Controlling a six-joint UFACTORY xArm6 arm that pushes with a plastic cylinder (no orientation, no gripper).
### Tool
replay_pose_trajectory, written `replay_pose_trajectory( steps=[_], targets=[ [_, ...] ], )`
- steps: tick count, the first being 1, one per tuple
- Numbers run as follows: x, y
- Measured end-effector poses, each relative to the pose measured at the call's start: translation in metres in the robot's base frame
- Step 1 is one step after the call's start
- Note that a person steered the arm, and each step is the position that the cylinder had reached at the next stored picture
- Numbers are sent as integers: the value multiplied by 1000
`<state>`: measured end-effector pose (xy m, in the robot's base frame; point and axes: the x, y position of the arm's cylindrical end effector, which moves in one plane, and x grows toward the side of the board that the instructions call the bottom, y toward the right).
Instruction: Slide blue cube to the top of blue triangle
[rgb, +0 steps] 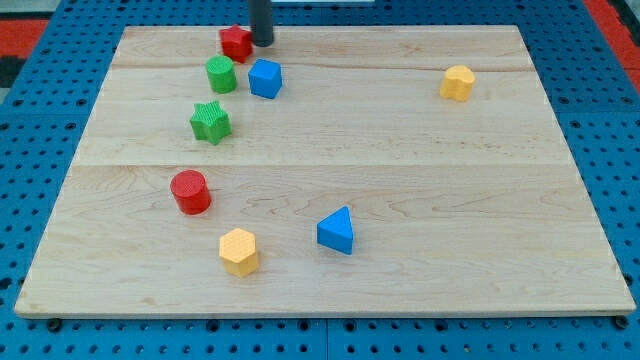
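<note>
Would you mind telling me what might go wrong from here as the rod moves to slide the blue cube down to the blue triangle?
1. My tip sits beside the red block at the view's top, so repositioning could knock it.
2. The green cylinder stands close to the blue cube on its left; an off-centre push could drag it along or twist the cube.
3. The blue triangle lies far towards the view's bottom; on that long push the cube may slip off my tip, or overshoot and bump the triangle.

Blue cube (265, 78) sits flat near the view's top-left; blue triangle (337, 231) lies well apart, lower centre.
</note>
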<state>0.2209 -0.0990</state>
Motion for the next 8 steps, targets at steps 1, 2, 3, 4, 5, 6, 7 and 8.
replay_pose_trajectory(
  steps=[1,2,3,4,5,6,7,8],
  targets=[
    [0,0],
    [18,53],
    [35,54],
    [41,53],
    [43,49],
    [67,49],
    [105,48],
    [96,61]
  ],
)
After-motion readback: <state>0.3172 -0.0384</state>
